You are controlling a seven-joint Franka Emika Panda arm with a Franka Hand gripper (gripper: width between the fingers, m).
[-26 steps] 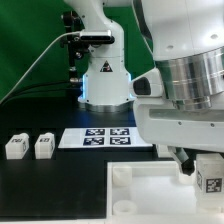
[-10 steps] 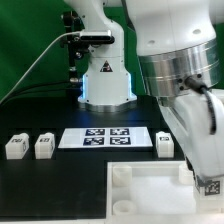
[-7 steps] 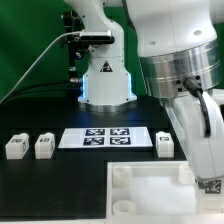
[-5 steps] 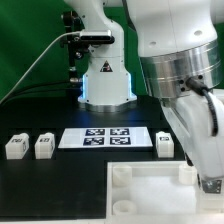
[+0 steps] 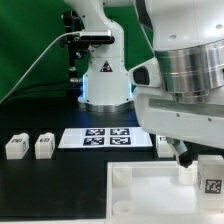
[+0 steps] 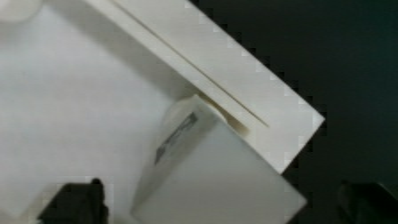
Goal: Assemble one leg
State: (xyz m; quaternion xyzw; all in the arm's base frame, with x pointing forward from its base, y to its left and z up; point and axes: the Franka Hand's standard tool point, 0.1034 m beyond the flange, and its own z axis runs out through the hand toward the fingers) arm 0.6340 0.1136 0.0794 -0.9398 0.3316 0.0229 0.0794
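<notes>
A leg (image 5: 210, 173), a small white block with a tag, stands upright in the near right corner of the large white tray (image 5: 140, 195). In the wrist view the leg (image 6: 192, 150) sits against the tray's rim (image 6: 231, 75). My gripper (image 5: 188, 155) is just above and behind it. Its dark fingertips (image 6: 75, 202) stand wide apart on either side of the leg, and the gripper (image 6: 222, 205) is open and holds nothing. Two more legs (image 5: 15, 146) (image 5: 43, 146) lie at the exterior view's left. A further leg (image 5: 165, 145) lies beside the marker board.
The marker board (image 5: 105, 137) lies flat at the middle of the black table. The arm's white base (image 5: 105, 80) stands behind it, with cables and a green backdrop. The arm's body fills the upper right of the exterior view.
The arm has straightened and lifted from its tilted pose over the tray's right corner. The gripper is still open, and the leg still stands there.
</notes>
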